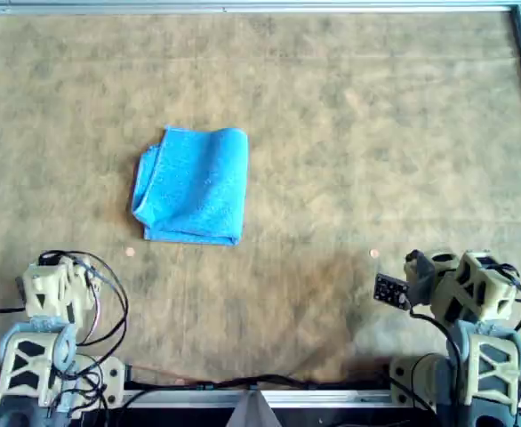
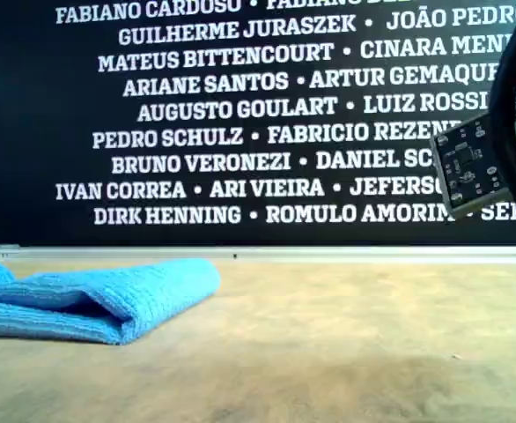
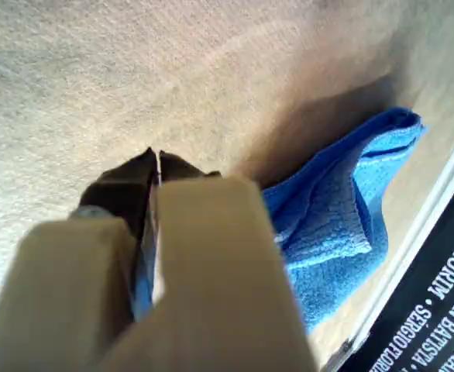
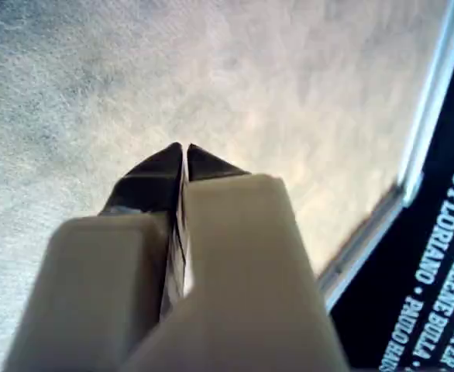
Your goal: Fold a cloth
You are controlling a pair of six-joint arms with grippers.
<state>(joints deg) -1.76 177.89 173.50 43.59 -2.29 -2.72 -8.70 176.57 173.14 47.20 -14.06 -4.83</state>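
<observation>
The cloth (image 1: 192, 185) lay folded into a small bundle on the table (image 1: 376, 133); both my pincers (image 3: 154, 159) (image 4: 184, 151) were pressed together, empty. Folding looked finished.

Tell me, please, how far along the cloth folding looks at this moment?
Done: the cloth lies folded into a compact layered rectangle on the table. In hand: nothing; the left gripper and right gripper are shut, empty and away from it. Left: seemingly nothing, perhaps tidying its loose edges.
</observation>
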